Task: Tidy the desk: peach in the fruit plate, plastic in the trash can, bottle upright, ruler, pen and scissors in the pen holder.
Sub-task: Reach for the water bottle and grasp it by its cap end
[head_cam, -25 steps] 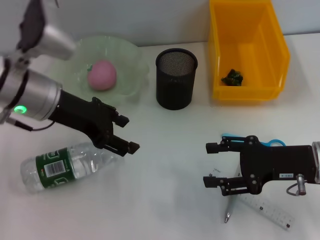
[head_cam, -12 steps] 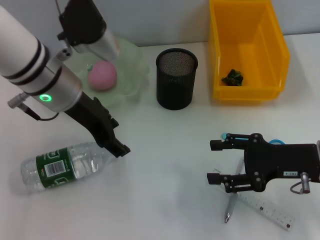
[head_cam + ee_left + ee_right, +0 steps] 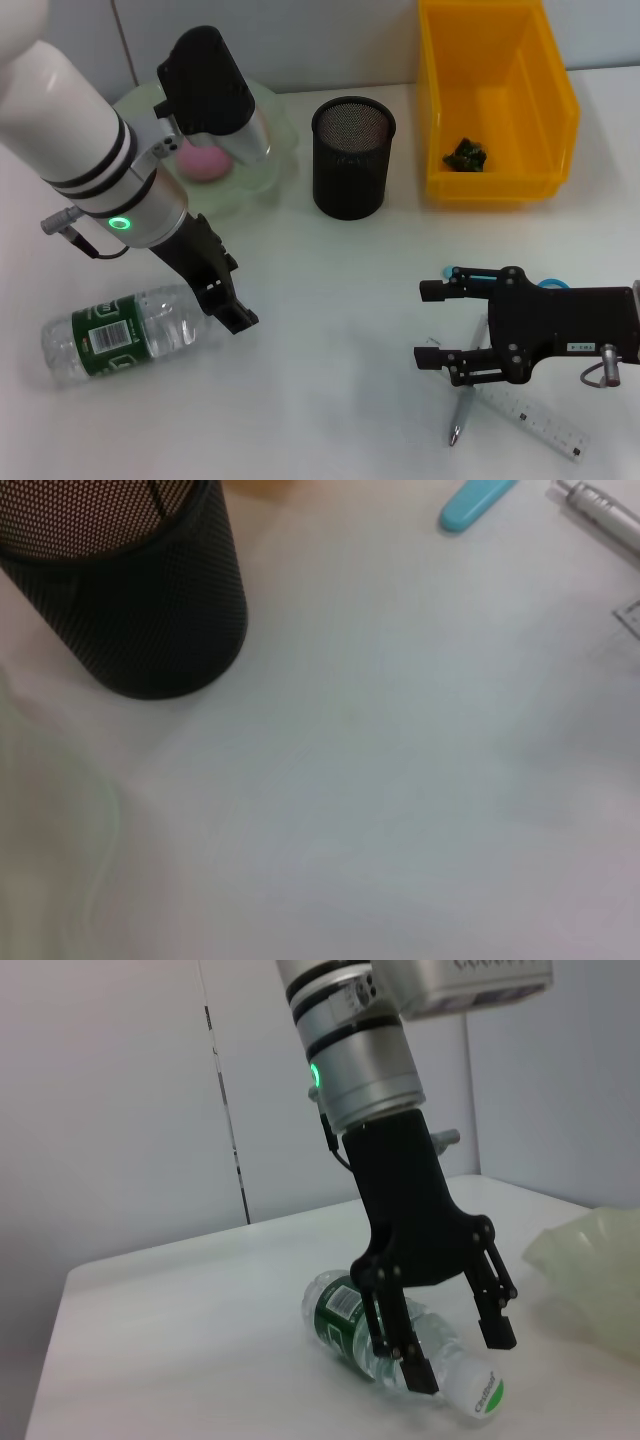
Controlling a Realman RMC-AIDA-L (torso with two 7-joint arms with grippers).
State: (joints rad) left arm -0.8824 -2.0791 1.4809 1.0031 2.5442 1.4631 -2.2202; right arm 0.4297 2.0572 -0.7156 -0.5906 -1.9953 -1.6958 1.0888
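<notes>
Sitting in the fruit plate (image 3: 270,160) near the desk's far left edge, the peach (image 3: 200,165) shows only partly behind the left arm. Pen holder (image 3: 352,170), black mesh, mid-far desk (image 3: 330,330); nothing seen in it. Trash can (image 3: 495,105), yellow, far right, holds a dark green plastic scrap (image 3: 465,154). Bottle (image 3: 125,330) lies on its side near the left edge, cap toward the centre. Left tool (image 3: 225,305) is at the bottle's cap end, fingers spread. Right tool (image 3: 430,325) hovers near the right edge, open, holding nothing. Under and beside it: scissors (image 3: 470,274) with blue handles, pen (image 3: 460,415), ruler (image 3: 535,425).

Versus half a second ago: left arm has swung further over the plate, hiding more of the peach; its tool shifted slightly along the bottle's neck. Right tool, bottle and containers unchanged.

Left wrist view: pen holder (image 3: 130,590) upright, blue scissors handle (image 3: 475,502) and pen tip (image 3: 600,510) on bare desk; own fingers not visible.

Right wrist view: left tool (image 3: 455,1345) open, fingers straddling the bottle (image 3: 400,1345) just behind its cap; plate rim (image 3: 590,1260) beside.
</notes>
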